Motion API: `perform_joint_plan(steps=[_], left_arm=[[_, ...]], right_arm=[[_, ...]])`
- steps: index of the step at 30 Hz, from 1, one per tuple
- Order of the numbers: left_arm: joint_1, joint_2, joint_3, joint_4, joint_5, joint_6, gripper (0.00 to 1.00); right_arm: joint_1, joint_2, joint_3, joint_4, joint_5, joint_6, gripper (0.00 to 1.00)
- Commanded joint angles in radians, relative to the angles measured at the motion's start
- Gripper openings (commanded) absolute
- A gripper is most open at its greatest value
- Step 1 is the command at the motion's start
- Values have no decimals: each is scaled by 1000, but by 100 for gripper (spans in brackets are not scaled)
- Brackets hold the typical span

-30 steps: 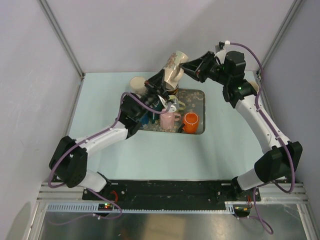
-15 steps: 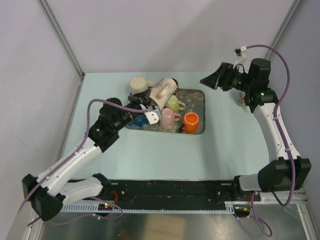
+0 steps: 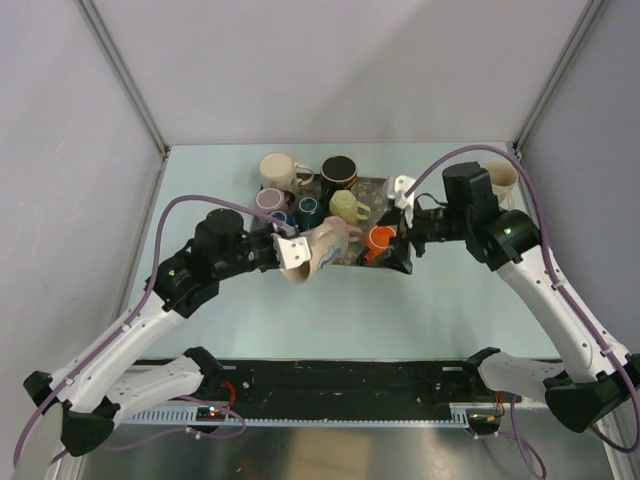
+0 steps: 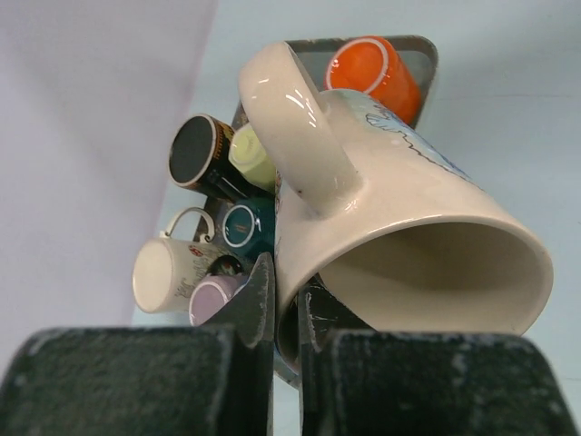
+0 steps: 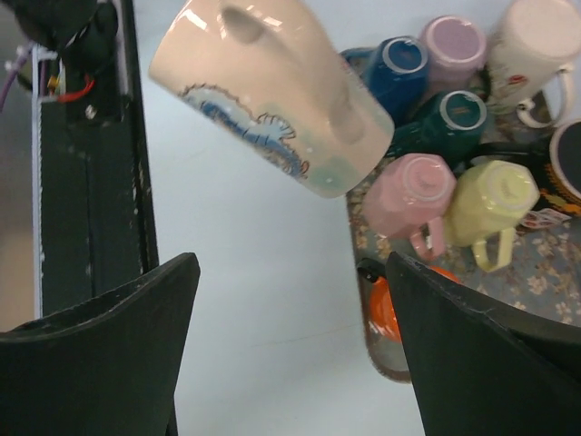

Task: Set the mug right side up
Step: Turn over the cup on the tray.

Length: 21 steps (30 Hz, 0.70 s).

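One mug: tipped sideways, held in the air.
Left gripper: I have it pinching the rim.
Right gripper: spread wide, empty.
Remaining: I judge uprighting and set-down.

No readable text, markings on cream mug indistinct
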Motion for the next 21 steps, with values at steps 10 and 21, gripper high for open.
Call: perform_joint_plan(steps=[10, 21], left_arm=[[-10, 31, 147, -143, 57, 124, 0], [-62, 63, 154, -174, 59, 178, 0]], right_arm=[[196, 64, 11, -155, 116, -271, 87], [235, 191, 17, 41, 112, -240, 79]])
